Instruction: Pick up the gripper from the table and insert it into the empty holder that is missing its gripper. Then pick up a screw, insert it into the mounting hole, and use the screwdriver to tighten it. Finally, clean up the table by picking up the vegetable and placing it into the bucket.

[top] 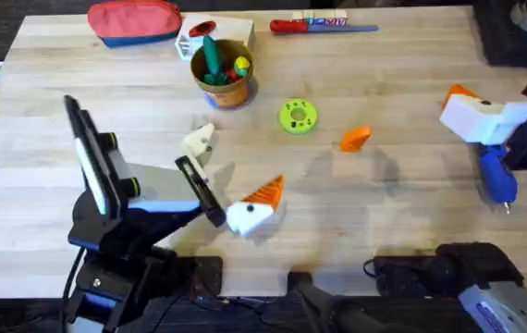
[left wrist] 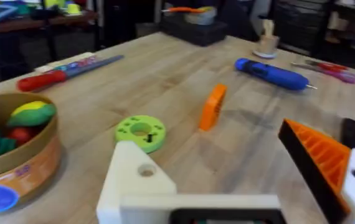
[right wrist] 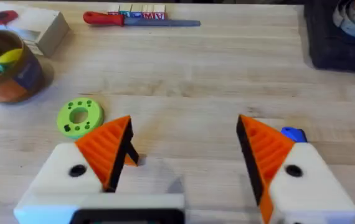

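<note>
- The gripper (top: 355, 139) (the loose orange wedge) lies on bare wood near the middle of the table, to the right of the green disc (top: 297, 117) and apart from it; in the left wrist view it (left wrist: 212, 107) stands tilted on a narrow edge.
- It looks like hard printed plastic, so I judge it light and stiff, liable to skid or tip on the smooth tabletop if nudged from one side only.
- The best hold is probably across its two flat side faces, leaving the ribbed face and the mounting end free for seating.
- It is a solid orange, tapered like a fingertip; its ribs are too small to make out here.
- The holder (left wrist: 137, 180) is the all-white peaked block on the left gripper (top: 226, 181), with a round hole near its tip; its twin carries an orange wedge pad (left wrist: 317, 158).
- The left gripper's jaws stand apart, holding nothing.
- The right gripper (right wrist: 184, 158) hangs at the table's right side, jaws spread wide and empty, both orange pads in place.
- The screwdriver (top: 496, 174) lies just beside it.
</note>
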Robot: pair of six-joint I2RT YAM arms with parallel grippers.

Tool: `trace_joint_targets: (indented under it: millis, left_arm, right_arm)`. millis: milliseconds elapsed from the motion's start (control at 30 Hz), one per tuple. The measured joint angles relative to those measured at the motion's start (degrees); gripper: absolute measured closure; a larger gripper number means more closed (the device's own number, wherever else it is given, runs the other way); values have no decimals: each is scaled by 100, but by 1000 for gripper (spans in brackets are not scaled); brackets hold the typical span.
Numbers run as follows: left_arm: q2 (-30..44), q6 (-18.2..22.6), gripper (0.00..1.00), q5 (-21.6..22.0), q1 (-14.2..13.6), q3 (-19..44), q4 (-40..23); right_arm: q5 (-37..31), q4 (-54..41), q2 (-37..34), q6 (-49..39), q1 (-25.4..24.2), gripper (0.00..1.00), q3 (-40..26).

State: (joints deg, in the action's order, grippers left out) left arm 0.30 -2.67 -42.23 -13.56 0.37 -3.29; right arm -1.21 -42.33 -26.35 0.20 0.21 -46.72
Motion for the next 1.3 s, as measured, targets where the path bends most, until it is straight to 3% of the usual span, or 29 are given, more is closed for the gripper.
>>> trace_joint_targets:
  millis: [133, 333, 533, 667, 700, 933, 1133, 1300]
  left_arm:
    - [2, -1, 9, -913, 0, -1, -61]
    - [0, -40, 10, -1500, 0, -3, -79]
    - [1, -47, 10, -1651, 0, -3, -81]
    - [2, -60, 10, -1671, 0, -3, -81]
    - [0, -62, 10, -1672, 0, -3, -80]
    - [2, -82, 10, -1693, 0, -3, -225]
    - [2, -82, 10, -1704, 0, -1, -227]
    - [0, -82, 9, -1712, 0, -1, -227]
  right_arm:
    - [0, 0, 0, -1, 0, 10, 0]
    - [24, -17, 0, 61, 0, 10, 0]
    - [421, 25, -178, 51, 0, 10, -12]
    - [652, -15, -1006, -237, 90, 10, -61]
    - [679, -276, -1781, -685, 398, 10, -279]
    - [-62, -612, -2874, -1650, 1408, 10, -839]
    - [-263, -654, -3601, -2099, 1720, 10, -872]
    - [-238, -1055, -4177, -3096, 1890, 10, -872]
